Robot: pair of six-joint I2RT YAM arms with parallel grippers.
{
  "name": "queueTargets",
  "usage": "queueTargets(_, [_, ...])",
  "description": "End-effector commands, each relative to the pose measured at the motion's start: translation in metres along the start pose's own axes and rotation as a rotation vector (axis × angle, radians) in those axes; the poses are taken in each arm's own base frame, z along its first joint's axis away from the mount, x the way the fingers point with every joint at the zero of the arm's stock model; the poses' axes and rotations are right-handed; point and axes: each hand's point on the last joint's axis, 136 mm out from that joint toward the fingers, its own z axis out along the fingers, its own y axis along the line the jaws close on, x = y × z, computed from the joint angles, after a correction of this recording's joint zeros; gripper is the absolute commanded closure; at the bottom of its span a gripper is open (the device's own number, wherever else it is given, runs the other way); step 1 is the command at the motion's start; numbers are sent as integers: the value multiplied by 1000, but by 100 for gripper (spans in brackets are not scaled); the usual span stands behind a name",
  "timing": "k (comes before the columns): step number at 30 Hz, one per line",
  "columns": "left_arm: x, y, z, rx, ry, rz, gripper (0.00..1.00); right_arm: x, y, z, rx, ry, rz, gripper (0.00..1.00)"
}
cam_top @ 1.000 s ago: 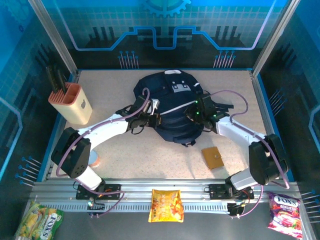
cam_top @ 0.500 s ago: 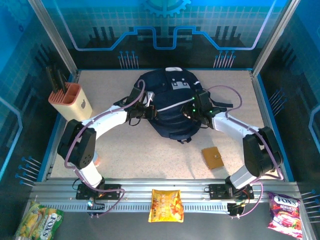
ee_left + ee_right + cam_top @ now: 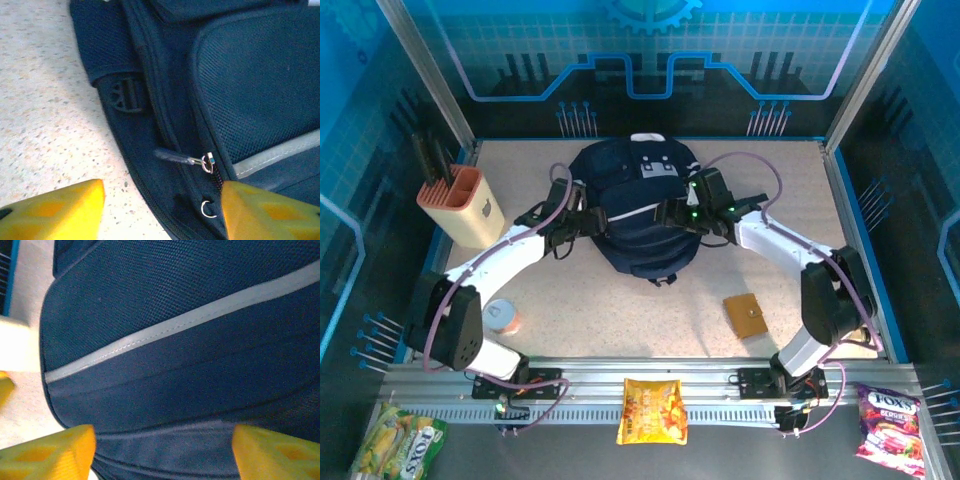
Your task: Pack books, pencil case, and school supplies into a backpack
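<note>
Lying flat on the speckled table (image 3: pixel 570 300), the backpack (image 3: pixel 638 215) is your landmark, with its grey-white patches at the far end and its rounded bottom towards you. Judge it soft and floppy: the fabric should sag and fold rather than hold a shape, so lifting one panel will likely drag the rest. Expect it to be bulky but not heavy, and the mesh front looks grippy rather than slick.

At the backpack's left edge, your left gripper (image 3: pixel 162 190) has its yellow fingers spread wide. One is over bare table just beside the bag and the other over the bag's seam, and nothing is pinched between them. Over the backpack's front right, your right gripper (image 3: pixel 162 432) is likewise spread wide, with the white trim line (image 3: pixel 175 327) running across the fabric ahead of it, and it grips nothing.

Well off to the backpack's near right lies the tan square piece (image 3: pixel 746 315), flat and thin. You would probably need to catch it by an edge.

Smallest of all is the zipper pull (image 3: pixel 207 162), sitting on the backpack's left seam between the left fingers. That looks like the best place to take hold, since the cloth around it would bunch.
</note>
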Motion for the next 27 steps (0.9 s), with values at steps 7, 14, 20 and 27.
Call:
queueTargets(7, [-22, 42, -47, -90, -124, -116, 4, 64, -103, -81, 497, 32, 13, 23])
queueTargets(14, [-30, 38, -57, 7, -149, -159, 1, 136, -151, -97, 605, 106, 193, 24])
queueTargets(20, [-33, 22, -60, 106, -164, -132, 1, 168, -157, -78, 522, 132, 291, 26])
queueTargets(27, [-31, 13, -58, 149, -138, -127, 1, 159, -154, -42, 462, 147, 292, 26])
